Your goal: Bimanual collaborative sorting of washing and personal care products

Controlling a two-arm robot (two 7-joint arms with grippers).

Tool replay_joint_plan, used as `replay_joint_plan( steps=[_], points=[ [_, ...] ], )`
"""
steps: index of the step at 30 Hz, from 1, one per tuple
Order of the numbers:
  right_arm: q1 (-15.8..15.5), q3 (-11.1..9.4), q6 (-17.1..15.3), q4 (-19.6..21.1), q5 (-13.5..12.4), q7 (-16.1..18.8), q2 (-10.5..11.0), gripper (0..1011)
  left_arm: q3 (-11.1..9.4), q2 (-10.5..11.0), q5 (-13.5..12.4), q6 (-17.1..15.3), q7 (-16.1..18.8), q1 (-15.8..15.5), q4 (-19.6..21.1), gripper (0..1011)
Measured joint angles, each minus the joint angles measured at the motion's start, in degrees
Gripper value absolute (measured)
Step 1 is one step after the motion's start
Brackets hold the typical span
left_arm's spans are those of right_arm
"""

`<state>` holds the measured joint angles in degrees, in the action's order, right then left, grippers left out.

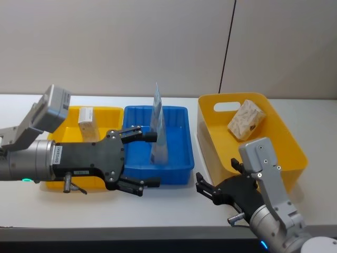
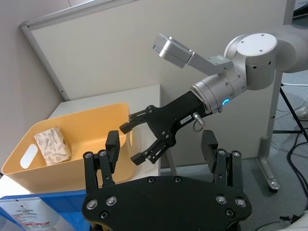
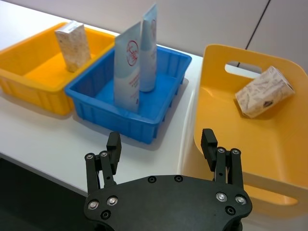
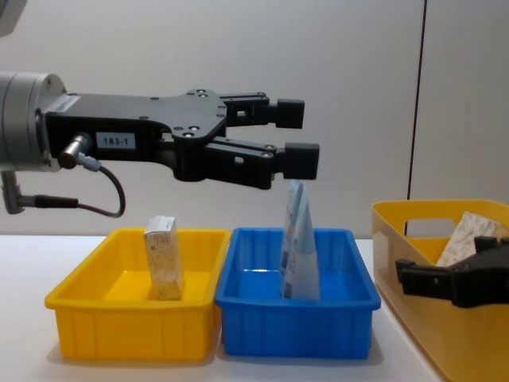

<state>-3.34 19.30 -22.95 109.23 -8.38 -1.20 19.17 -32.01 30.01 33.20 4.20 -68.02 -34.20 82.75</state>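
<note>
Light-blue tapered tubes (image 1: 159,129) stand upright; both grippers' fingers spread, empty.

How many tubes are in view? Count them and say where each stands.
2. One tube stands upright in the blue tray, on the near side; the second tube stands just behind it in the same tray.

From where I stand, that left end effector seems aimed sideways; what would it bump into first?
Probably the right gripper, though it may pass above or in front of that; depth is unclear.
</note>
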Motion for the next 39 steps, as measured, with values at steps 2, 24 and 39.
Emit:
replay_joint_plan(
  steps=[2,24,39],
  points=[
    [-0.1,-0.2,0.4,0.3,-0.4,1.0,0.4,1003,0.0,0.0,0.0,0.0,0.0,0.0,0.0,1001],
    [0.4,-1.4,1.1,-0.8,-1.0,2.6,-0.2,1003,0.0,0.0,0.0,0.0,0.0,0.0,0.0,1001],
    [7.1,-0.6,0.1,-9.6,0.5,0.5,-5.4,1003,0.0,0.0,0.0,0.0,0.0,0.0,0.0,1001]
  ],
)
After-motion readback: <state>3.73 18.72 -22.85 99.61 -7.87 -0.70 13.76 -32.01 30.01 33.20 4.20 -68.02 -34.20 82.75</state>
